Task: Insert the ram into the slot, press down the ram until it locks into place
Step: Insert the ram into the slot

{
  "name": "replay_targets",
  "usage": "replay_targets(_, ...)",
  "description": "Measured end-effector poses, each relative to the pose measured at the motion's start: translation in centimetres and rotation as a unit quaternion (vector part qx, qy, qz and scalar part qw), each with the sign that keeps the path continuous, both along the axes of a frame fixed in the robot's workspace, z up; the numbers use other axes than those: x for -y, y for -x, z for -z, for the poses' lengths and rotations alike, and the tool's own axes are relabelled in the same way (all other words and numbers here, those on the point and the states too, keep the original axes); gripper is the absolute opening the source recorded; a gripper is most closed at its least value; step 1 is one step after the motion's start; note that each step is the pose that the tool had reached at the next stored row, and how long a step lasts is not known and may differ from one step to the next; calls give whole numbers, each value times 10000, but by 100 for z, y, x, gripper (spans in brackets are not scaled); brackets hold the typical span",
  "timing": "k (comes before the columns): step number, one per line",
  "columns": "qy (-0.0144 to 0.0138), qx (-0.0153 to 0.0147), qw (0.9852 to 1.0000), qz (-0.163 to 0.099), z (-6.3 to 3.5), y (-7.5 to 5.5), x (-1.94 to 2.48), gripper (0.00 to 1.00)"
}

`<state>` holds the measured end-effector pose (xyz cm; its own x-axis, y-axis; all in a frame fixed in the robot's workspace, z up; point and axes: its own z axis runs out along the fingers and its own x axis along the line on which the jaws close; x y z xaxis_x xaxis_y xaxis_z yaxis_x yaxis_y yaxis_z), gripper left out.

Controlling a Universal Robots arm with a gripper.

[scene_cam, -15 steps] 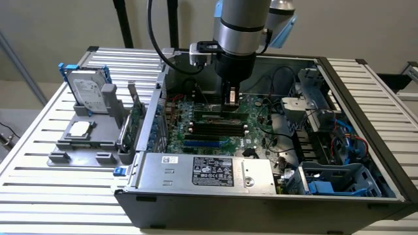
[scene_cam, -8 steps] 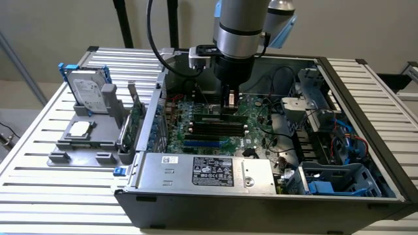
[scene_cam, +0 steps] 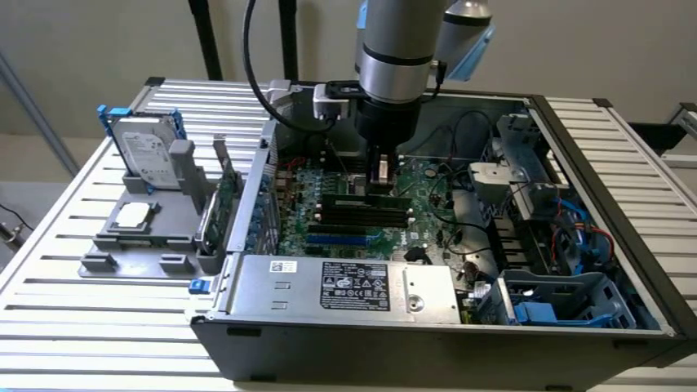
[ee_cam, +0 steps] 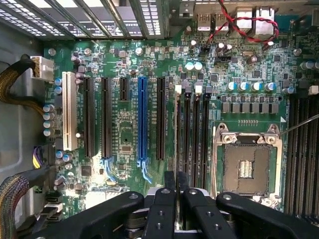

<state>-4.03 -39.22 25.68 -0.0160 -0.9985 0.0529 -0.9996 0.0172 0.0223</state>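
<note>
1. Directly beneath the gripper (scene_cam: 381, 188) we see the ram (scene_cam: 351, 198), held on edge just above the frontmost socket of its bank in the exterior view, long axis along that socket
2. We judge the fingers (ee_cam: 162, 214) closed on its top edge
3. We count one ram, four black sockets (scene_cam: 365, 217), one arm

**Open overhead, hemmed in at the sides**

The computer case (scene_cam: 436, 351) has no lid, so the motherboard (ee_cam: 124, 134) can be reached straight down. There the hand (ee_cam: 176, 175), fingers drawn together, stands over the memory sockets (ee_cam: 195, 139). The power supply (scene_cam: 348, 286) walls off the near side. The drive cage (scene_cam: 534, 188) and loose cables (scene_cam: 463, 237) crowd the exterior view's right. The CPU socket (ee_cam: 247, 164) lies low just beside the sockets.
</note>
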Motion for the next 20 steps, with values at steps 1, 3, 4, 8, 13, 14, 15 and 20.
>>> replay_targets(1, 11, 1, 10000, 3, 10, 0, -3, 13)
replay_targets(3, 27, 2, 10000, 11, 31, 1, -10, 13)
replay_targets(4, 32, 2, 10000, 15, 40, 1, -15, 13)
replay_targets(8, 38, 2, 10000, 24, 77, 1, -36, 13)
replay_targets(13, 37, 2, 10000, 30, 112, 1, -47, 13)
replay_targets(14, 37, 2, 10000, 31, 118, 1, -48, 13)
replay_targets(15, 37, 2, 10000, 32, 126, 1, -49, 13)
replay_targets(20, 38, 1, 10000, 34, 159, 1, -52, 13)
